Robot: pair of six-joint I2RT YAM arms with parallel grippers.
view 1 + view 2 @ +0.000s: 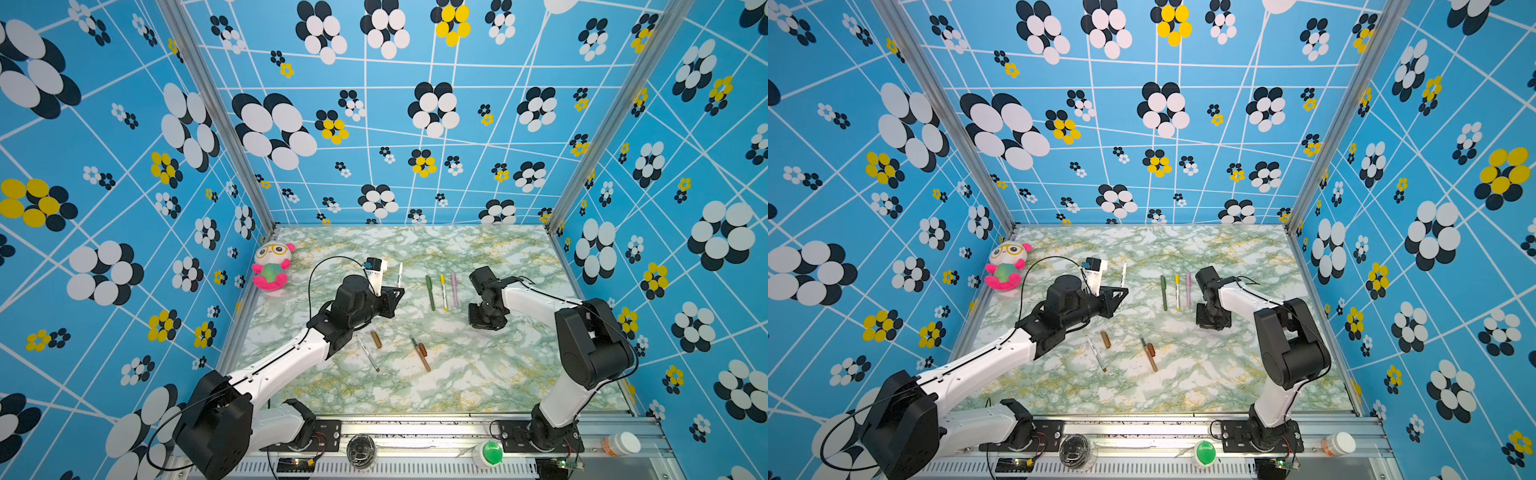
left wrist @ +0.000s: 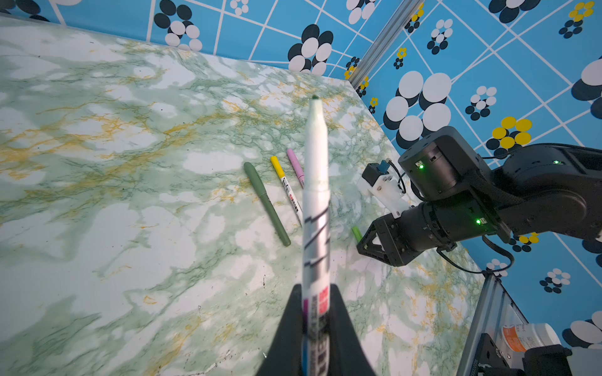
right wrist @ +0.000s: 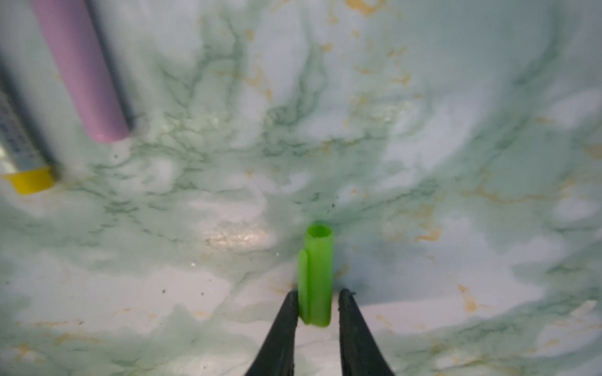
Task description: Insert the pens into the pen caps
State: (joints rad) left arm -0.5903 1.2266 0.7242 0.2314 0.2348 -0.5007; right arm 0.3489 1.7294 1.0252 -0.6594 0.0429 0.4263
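The tabletop (image 3: 423, 130) is wearing a smooth marble-print film that is glinting faintly. The lime cap (image 3: 317, 276) is looking like smooth, slightly translucent plastic. The white pen (image 2: 316, 195) is showing glossy plastic with a printed label. The jaws are looking matt black. The toy (image 1: 272, 266) is showing fuzzy plush cloth, and the corner posts (image 1: 215, 104) are gleaming like brushed metal.

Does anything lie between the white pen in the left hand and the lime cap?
Yes. Three capped pens lie flat on the table between the white pen and the lime cap, which is at the right hand.
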